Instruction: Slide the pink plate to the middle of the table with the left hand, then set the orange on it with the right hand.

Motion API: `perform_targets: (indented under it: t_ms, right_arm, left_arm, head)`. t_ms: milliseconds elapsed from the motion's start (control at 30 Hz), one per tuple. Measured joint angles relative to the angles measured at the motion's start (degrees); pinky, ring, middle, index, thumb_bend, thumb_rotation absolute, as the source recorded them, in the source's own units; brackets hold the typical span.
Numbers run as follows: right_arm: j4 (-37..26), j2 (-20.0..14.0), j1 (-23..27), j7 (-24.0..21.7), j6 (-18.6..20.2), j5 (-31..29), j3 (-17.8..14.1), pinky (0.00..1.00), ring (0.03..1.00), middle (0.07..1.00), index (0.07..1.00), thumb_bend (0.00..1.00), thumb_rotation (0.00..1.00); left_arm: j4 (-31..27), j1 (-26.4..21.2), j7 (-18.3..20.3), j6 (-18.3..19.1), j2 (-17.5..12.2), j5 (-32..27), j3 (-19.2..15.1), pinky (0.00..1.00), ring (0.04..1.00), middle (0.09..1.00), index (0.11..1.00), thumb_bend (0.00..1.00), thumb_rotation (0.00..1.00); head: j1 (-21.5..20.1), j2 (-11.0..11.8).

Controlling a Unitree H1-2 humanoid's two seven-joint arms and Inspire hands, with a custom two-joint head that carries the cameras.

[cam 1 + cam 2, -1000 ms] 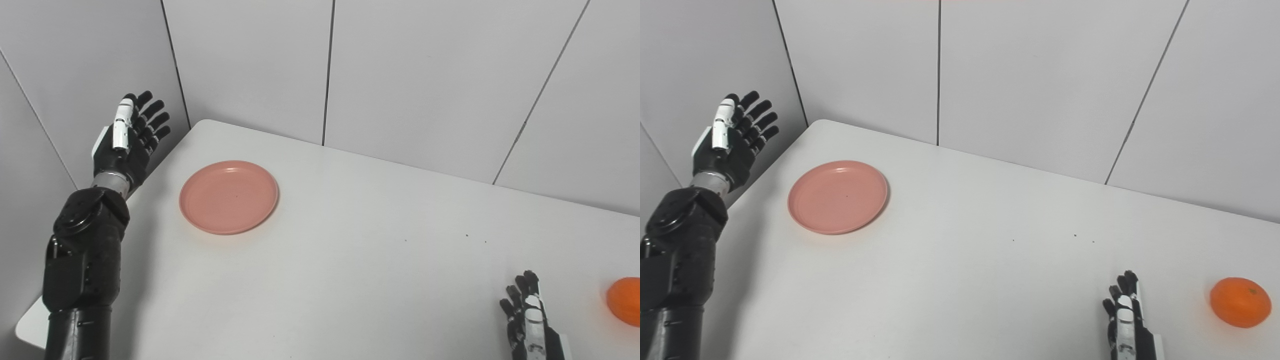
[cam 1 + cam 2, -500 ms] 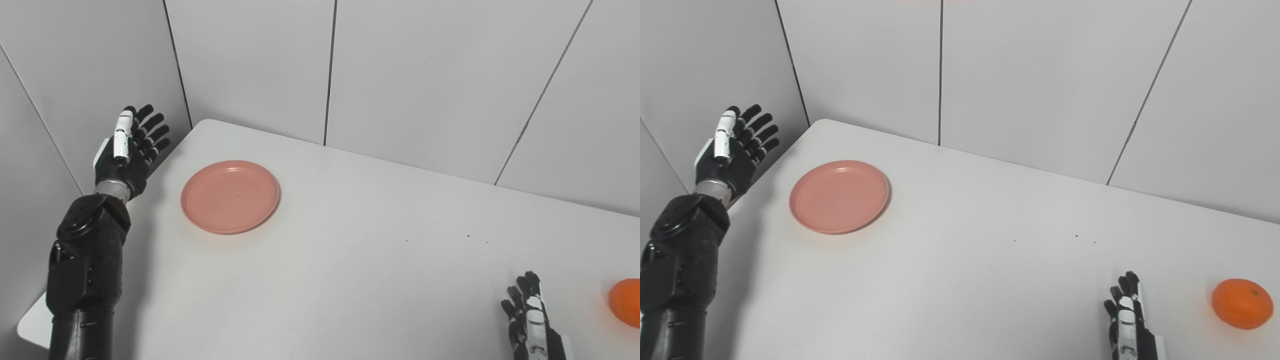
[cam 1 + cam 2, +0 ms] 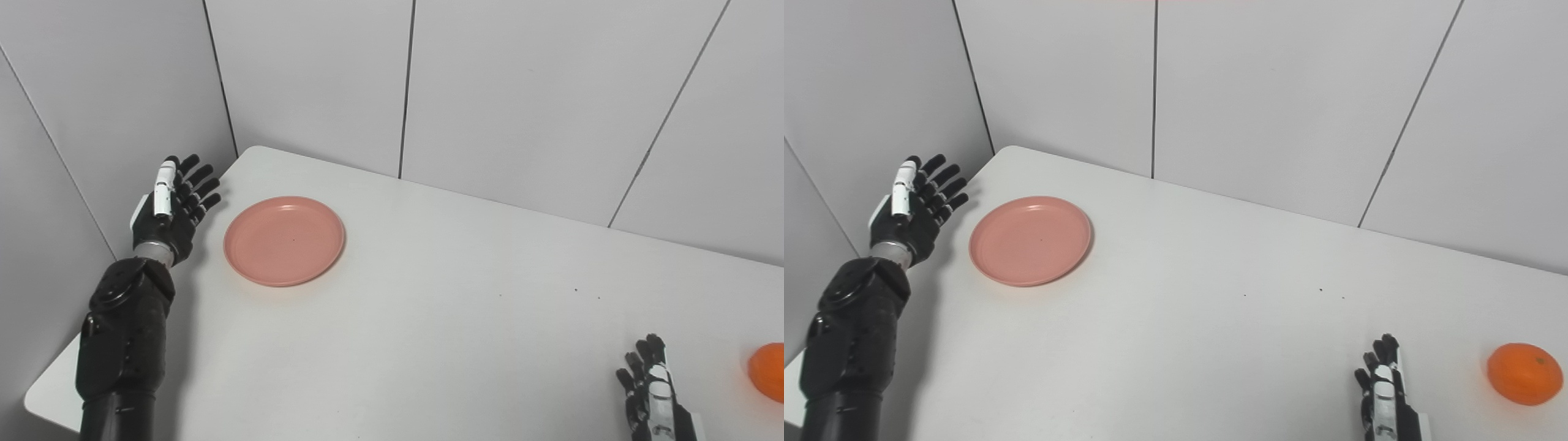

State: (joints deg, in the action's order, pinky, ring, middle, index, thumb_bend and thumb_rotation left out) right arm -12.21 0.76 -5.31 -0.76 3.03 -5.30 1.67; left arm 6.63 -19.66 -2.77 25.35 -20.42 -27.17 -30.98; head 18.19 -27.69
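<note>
In the left eye view, the left hand hovered at the left of the frame, fingers spread wide and holding nothing, just beside the pink plate on the white counter. The orange was cut by the right edge.

In the right eye view, the right hand sat at the bottom right (fingers apart, empty), near the orange but apart from it.
</note>
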Motion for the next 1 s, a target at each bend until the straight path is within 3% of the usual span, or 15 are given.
perform_targets:
  t_ms: [300, 1000]
  right_arm:
    - [-0.1, 0.0, 0.0, 0.0, 0.0, 0.0, 0.0, 1.0, 0.991, 1.0, 1.0, 0.16, 1.0]
    - [-0.1, 0.0, -0.1, -0.2, 0.0, -0.4, -0.4, 1.0, 0.989, 1.0, 1.0, 0.16, 1.0]
  left_arm:
    - [2.5, 0.1, 0.5, -3.7, 0.0, 1.5, 1.2, 0.81, 0.834, 0.84, 0.832, 0.28, 1.0]
    - [6.2, 0.3, 1.8, -5.0, 1.2, 1.2, 1.9, 0.85, 0.853, 0.861, 0.852, 0.29, 1.0]
  head:
    - [0.1, -0.1]
    - [0.1, -0.2]
